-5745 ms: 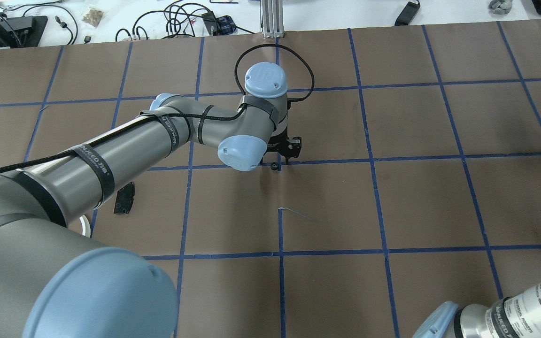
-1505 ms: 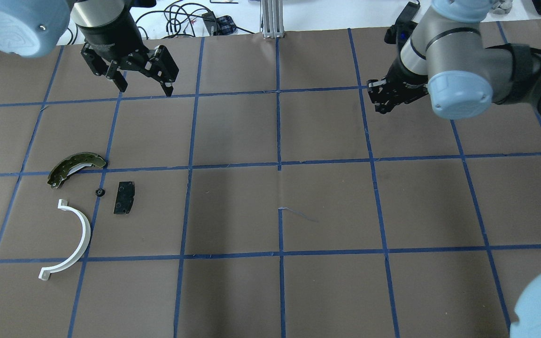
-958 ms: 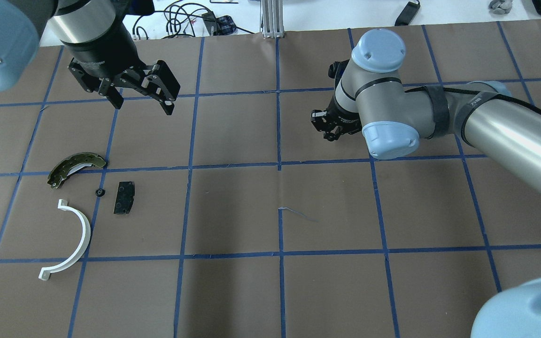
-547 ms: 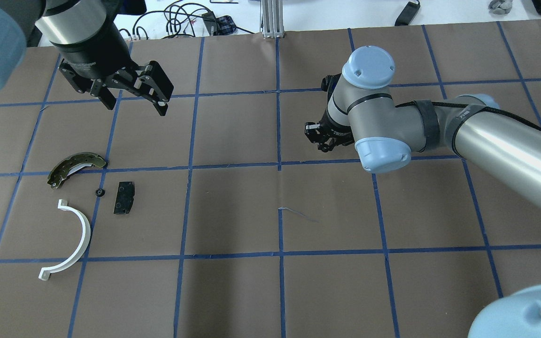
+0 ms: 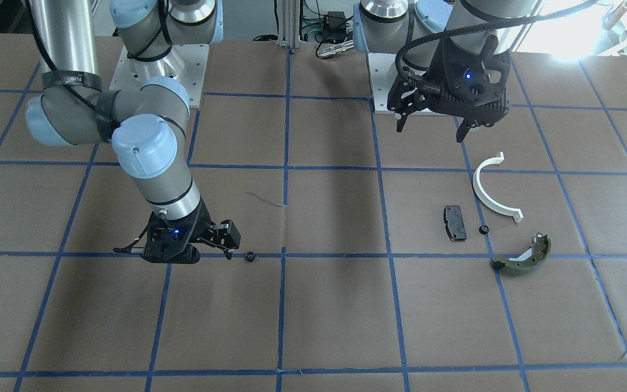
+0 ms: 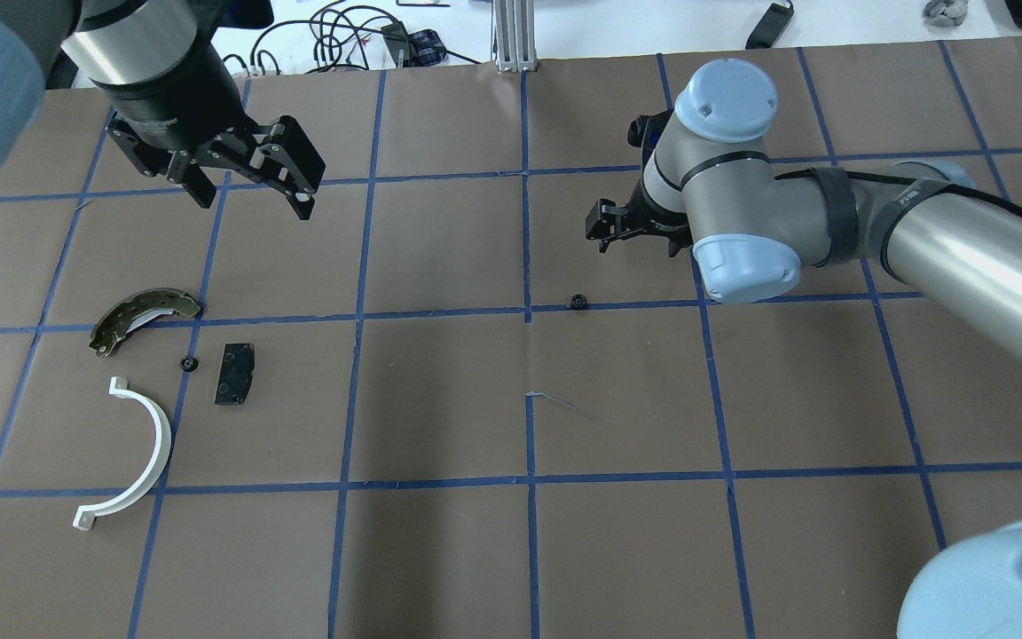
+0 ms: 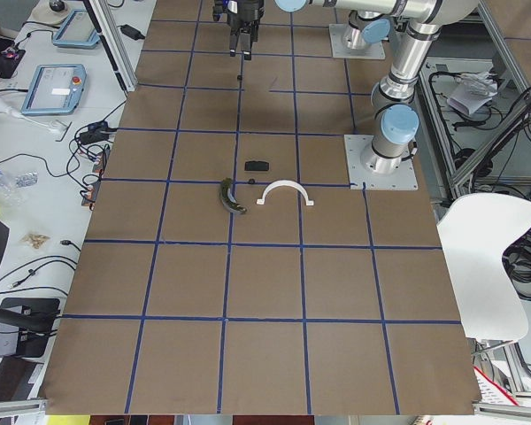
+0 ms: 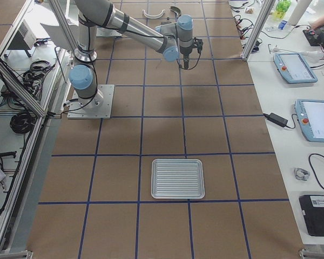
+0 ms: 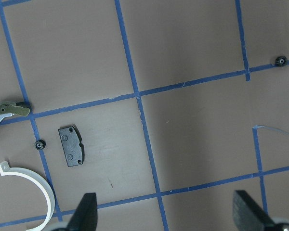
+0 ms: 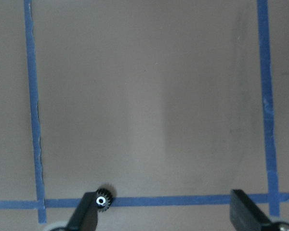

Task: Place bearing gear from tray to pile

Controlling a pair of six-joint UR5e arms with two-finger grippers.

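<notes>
I read right fingers (image 10: 89,214) spread, empty, just beside bearing gear (image 6: 577,302) | bearing gear flat on counter (image 6: 440,399), on blue tape line (image 6: 635,304) | left fingers (image 9: 86,211) spread, empty, well apart from it | pile (image 6: 234,374) well apart too

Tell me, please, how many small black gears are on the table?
2. One gear lies on a blue tape line by the right hand; a second gear sits beside the black pad.

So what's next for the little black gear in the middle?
Probably the left end effector should swing over the gear: it lies loose on the tape, the right end effector hangs open beside it, and the pile lies nearer the left one.
</notes>
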